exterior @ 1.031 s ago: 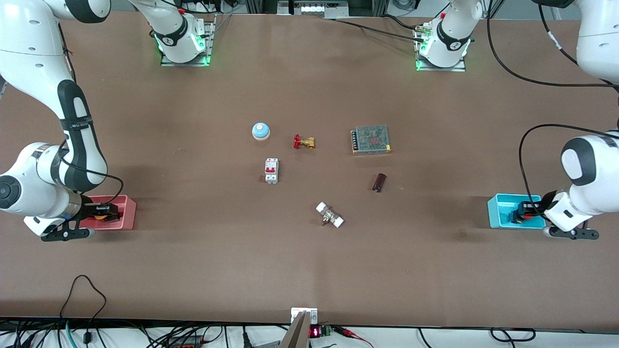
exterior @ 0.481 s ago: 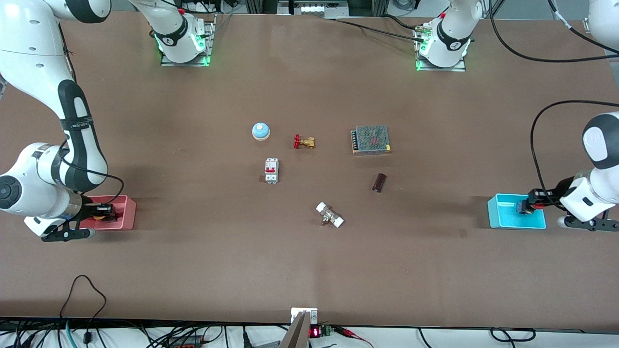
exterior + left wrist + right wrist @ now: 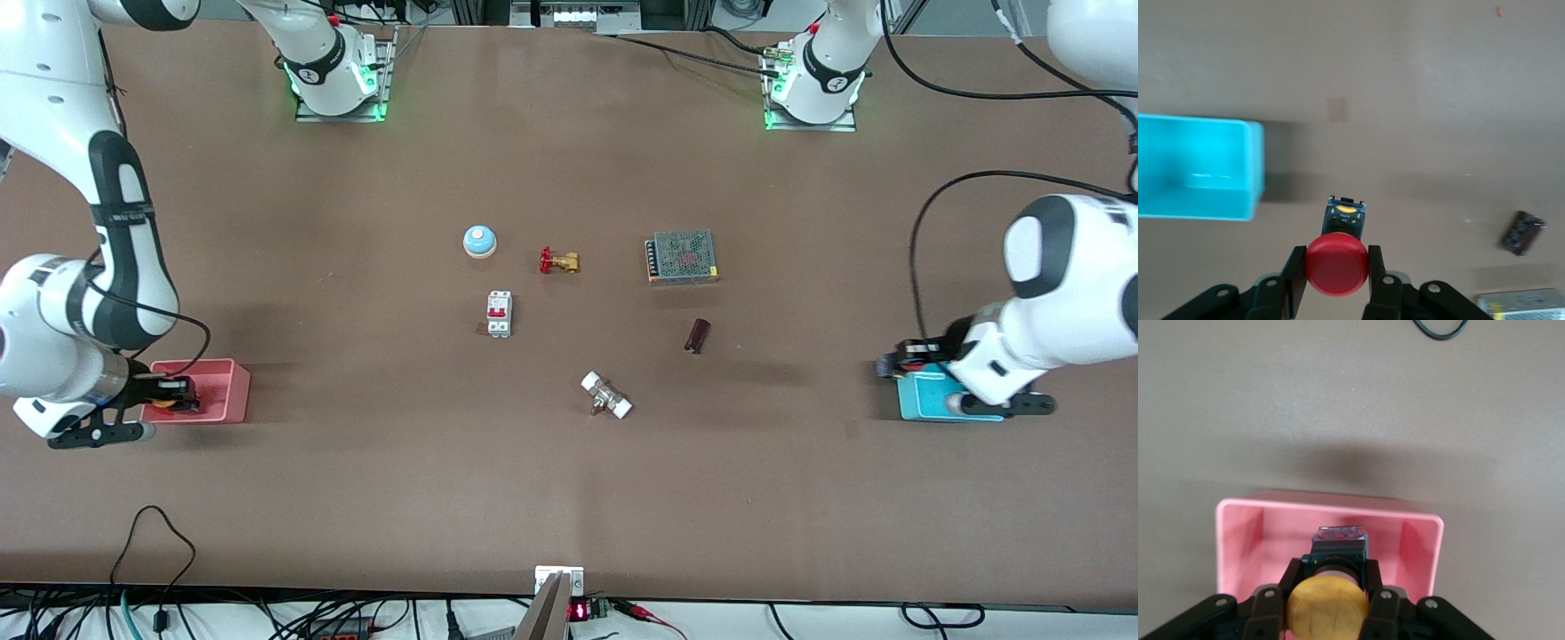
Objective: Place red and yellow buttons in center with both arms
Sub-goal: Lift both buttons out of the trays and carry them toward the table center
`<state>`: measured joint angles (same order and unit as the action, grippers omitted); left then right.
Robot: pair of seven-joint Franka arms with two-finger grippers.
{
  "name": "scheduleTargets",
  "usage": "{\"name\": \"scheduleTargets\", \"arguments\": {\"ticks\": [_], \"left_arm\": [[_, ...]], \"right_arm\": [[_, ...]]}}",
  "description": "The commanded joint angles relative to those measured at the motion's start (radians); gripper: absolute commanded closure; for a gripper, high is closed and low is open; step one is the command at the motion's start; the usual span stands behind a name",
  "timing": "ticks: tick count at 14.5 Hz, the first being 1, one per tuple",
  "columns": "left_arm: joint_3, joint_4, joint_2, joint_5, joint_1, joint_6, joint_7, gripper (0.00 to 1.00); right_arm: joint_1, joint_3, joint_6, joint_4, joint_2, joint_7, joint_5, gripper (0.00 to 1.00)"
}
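1. Fingers of the left gripper (image 3: 1335, 280) are closed on the red button (image 3: 1337, 264), one black finger (image 3: 1294, 285) pressed against each side of its round cap, the black body sticking out ahead of them.
2. In the front view the left gripper (image 3: 892, 364) hangs over the edge of the cyan bin (image 3: 923, 398) that faces the middle of the table; the left wrist view shows the bin (image 3: 1198, 167) off to one side of the button, with bare table under the button itself.
3. Fingers of the right gripper (image 3: 1327, 600) are likewise clamped on the yellow button (image 3: 1327, 605), gripping just under its cap, with the dark body and its small clear tip pointing down.
4. That button hangs inside the outline of the pink bin (image 3: 1238, 520), between the two side walls; whether it touches the floor of the bin cannot be told. From the front, the right gripper (image 3: 173, 393) sits over the pink bin (image 3: 227, 391) at the right arm's end of the table.
5. Open brown table (image 3: 373, 373) stretches between each bin and the middle.
6. Around the middle lie a blue bell (image 3: 479, 240), a red-handled valve (image 3: 558, 260), a metal mesh box (image 3: 682, 256), a white breaker (image 3: 499, 314), a small dark cylinder (image 3: 697, 335) and a white-ended fitting (image 3: 606, 396), all well apart from one another.
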<state>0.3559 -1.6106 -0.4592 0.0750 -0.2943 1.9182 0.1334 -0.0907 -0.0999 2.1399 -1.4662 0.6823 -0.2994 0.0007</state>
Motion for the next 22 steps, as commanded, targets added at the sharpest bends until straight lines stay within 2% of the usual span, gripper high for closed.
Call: {"name": "scheduleTargets", "arguments": {"ticks": [1, 4, 8, 11, 14, 16, 19, 22], "left_arm": [[0.046, -0.037, 0.008, 0.016, 0.010, 0.011, 0.109, 0.78], [0.046, -0.046, -0.022, 0.016, 0.084, 0.056, 0.230, 0.78], [0.041, -0.101, -0.068, 0.017, 0.159, 0.198, 0.353, 0.78], [0.040, -0.118, -0.097, 0.019, 0.190, 0.248, 0.403, 0.78], [0.037, -0.121, -0.125, 0.025, 0.210, 0.266, 0.420, 0.78], [0.037, -0.124, -0.134, 0.069, 0.211, 0.266, 0.442, 0.77], [0.037, -0.127, -0.148, 0.085, 0.216, 0.266, 0.450, 0.72], [0.037, -0.124, -0.148, 0.085, 0.216, 0.266, 0.450, 0.57]], "right_arm": [[0.025, 0.011, -0.124, -0.014, -0.107, -0.012, -0.001, 0.60], [0.074, 0.011, -0.205, -0.019, -0.179, 0.012, 0.002, 0.60], [0.227, 0.012, -0.250, -0.028, -0.176, 0.219, 0.054, 0.60], [0.379, 0.012, -0.213, -0.031, -0.152, 0.392, 0.087, 0.60], [0.480, 0.012, -0.128, -0.051, -0.107, 0.544, 0.110, 0.60], [0.535, 0.011, -0.077, -0.078, -0.086, 0.626, 0.110, 0.60], [0.549, 0.011, -0.075, -0.082, -0.054, 0.641, 0.110, 0.60], [0.546, 0.008, -0.074, -0.100, -0.029, 0.640, 0.105, 0.60]]}}
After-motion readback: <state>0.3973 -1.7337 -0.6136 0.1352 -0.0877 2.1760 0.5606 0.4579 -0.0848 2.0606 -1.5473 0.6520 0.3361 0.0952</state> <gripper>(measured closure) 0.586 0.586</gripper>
